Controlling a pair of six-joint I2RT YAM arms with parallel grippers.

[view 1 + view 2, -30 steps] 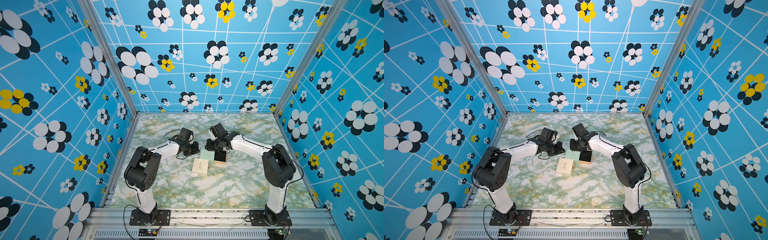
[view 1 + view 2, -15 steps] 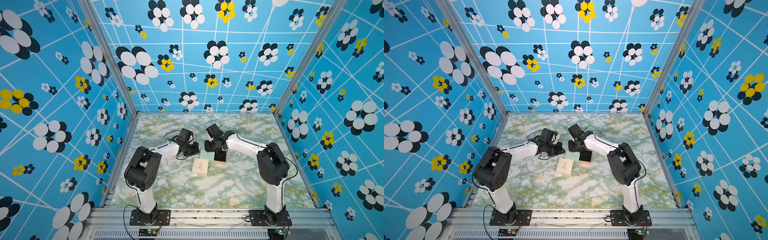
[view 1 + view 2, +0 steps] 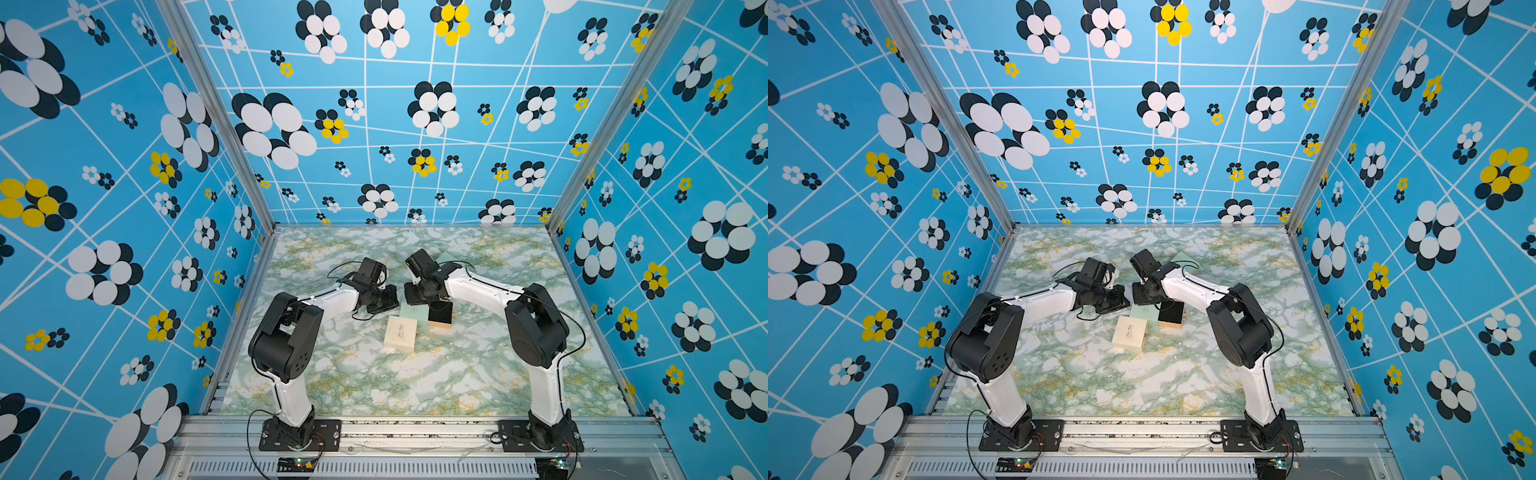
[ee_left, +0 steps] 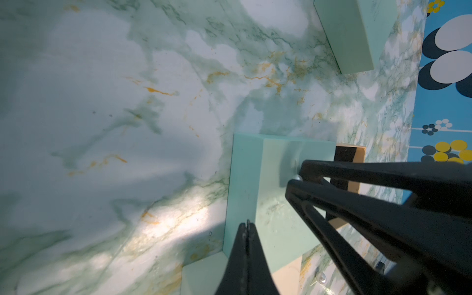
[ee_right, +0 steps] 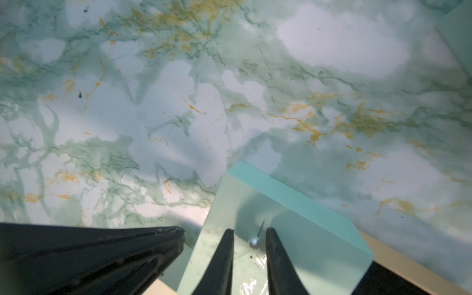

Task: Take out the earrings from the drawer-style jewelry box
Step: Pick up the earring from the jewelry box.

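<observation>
Left jaws are pressed shut and empty over a mint-green box on the marbled counter. Right jaws, slightly parted, straddle a pearl earring lying on the box top, not gripping it. A second earring lies on the counter nearby.

Bright even light; soft wrist-view blur, glare patch on tabletop

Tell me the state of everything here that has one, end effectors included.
Pearl earring: loose on the mint box.
Right end effector: open, straddling that earring.
Left end effector: shut, empty.
Second pearl earring: loose on the table.
Black-lined drawer: pulled out.
Cream box: closed.
</observation>
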